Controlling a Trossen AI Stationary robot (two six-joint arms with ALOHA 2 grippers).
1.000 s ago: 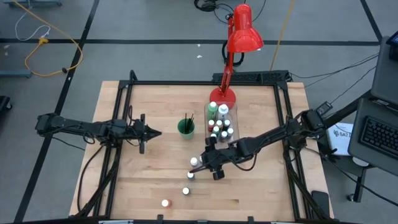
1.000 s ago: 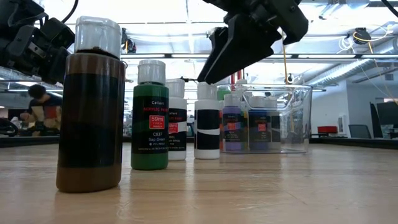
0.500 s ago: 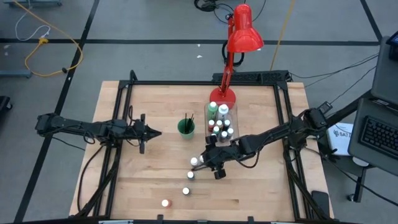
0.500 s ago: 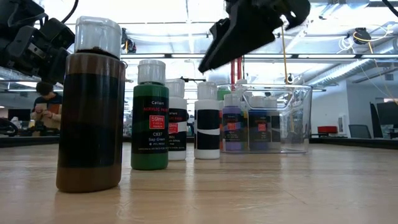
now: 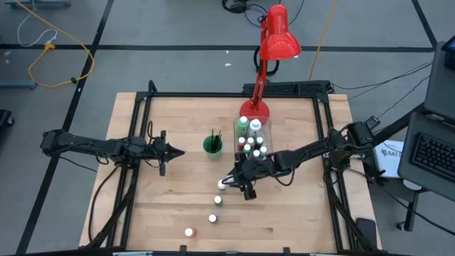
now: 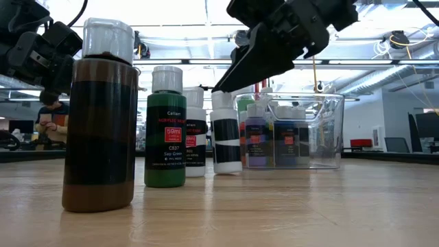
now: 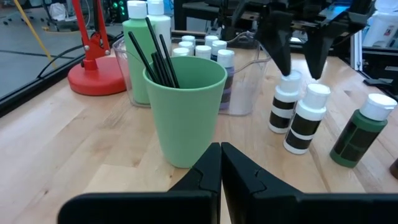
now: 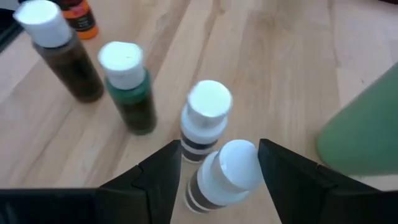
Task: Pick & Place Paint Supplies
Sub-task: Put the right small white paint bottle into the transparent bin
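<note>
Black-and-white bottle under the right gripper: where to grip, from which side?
Grip the black-and-white bottle at its white cap and neck, coming down from above. It stands tilted and its twin stands close beside it, so the body is crowded. The right gripper already straddles the cap, fingers open.

green cup (image 5: 212, 146), clear bin (image 5: 264, 141), red lamp (image 5: 278, 33)

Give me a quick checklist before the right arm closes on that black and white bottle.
1. Right gripper jaws open: ok.
2. White-capped black-and-white paint bottle sits between the jaws: ok.
3. Bottle upright: not ok, it tilts in the low view.
4. Second black-and-white bottle clear of the jaws: cannot tell, very close.
5. Clear rectangular plastic bin has free space: cannot tell.
6. Left gripper out of the way, beside the green cup: ok.
</note>
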